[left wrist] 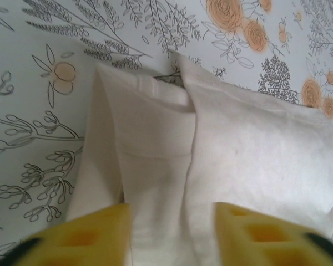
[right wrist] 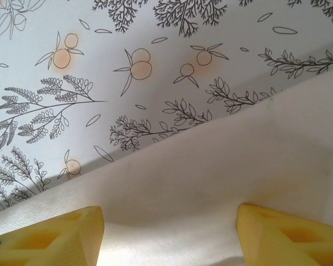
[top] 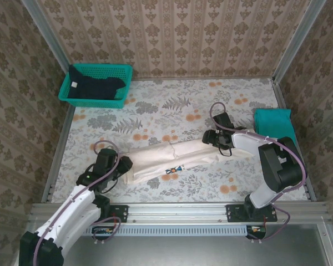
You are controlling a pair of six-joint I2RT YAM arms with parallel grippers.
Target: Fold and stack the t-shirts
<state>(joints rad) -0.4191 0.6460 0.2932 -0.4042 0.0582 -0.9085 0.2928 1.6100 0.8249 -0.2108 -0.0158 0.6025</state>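
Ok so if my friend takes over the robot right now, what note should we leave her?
The left arm has its jaws open over the left end of the white shirt.
The right arm has its jaws open over the right end.
The white shirt lies mid-table, folded into a long strip. The teal shirt lies folded at the right edge of the table. The navy shirt sits in the basket at the far left corner.
Done: teal folded, white partly folded.
Left: finish the white, take out and fold the navy, stack all three.

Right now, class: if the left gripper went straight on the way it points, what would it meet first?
The cream-white t-shirt, folded just ahead of the left gripper; how near is unclear.
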